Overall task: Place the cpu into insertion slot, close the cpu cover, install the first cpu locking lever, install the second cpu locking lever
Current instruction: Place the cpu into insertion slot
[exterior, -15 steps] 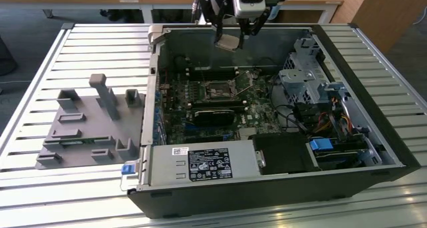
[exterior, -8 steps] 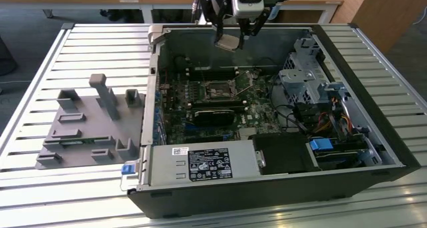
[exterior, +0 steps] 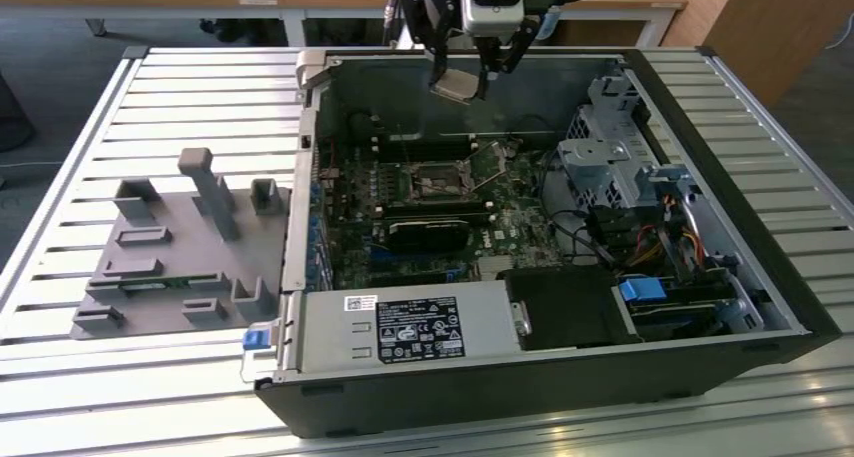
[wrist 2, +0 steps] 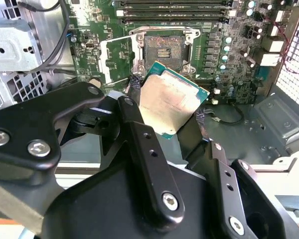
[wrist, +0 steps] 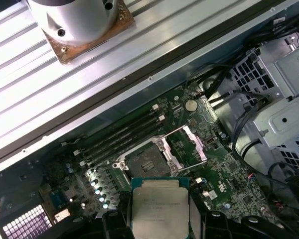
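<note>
nearest the wrist, the gripper [wrist 2: 168, 102] has its fingers [wrist 2: 139, 134] clamped on two opposite edges of the cpu [wrist 2: 170, 99], with the silvery face toward the wrist cameras and the green rim showing. in the second wrist view the chip sits turned at an angle to the socket's sides. in the exterior view it looks tilted and hangs high over the end of the open computer case [exterior: 747, 307] farthest from that camera.

beyond it, on the green circuit board [wrist: 229, 194], lies the insertion slot [wrist: 144, 162], bare and dark-centred, well apart from the chip. just beside the slot the cpu cover [wrist: 189, 144] stands swung open, so the way in looks clear. the case rests on a slatted tabletop [exterior: 80, 137].

to place it well, i judge the chip needs squaring to the slot's rim and levelling while it is high, then a straight descent with no sliding, since the socket's contacts would likely bend easily.
</note>
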Controlling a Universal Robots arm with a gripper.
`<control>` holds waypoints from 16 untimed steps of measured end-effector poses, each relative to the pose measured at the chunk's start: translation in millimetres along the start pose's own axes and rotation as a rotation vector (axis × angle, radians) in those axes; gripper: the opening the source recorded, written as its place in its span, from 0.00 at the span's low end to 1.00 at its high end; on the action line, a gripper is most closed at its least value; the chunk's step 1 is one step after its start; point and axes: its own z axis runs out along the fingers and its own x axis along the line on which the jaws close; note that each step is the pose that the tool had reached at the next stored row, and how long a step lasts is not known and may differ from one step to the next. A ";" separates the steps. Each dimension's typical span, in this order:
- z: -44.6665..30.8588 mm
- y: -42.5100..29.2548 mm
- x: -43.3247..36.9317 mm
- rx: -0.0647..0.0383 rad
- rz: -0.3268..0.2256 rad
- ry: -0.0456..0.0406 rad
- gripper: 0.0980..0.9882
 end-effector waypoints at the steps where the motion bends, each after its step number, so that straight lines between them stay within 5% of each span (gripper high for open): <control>1: 0.0 0.0 0.0 0.000 0.004 -0.0004 0.50; 16: 0.2 0.0 0.0 -0.001 0.064 -0.0058 0.50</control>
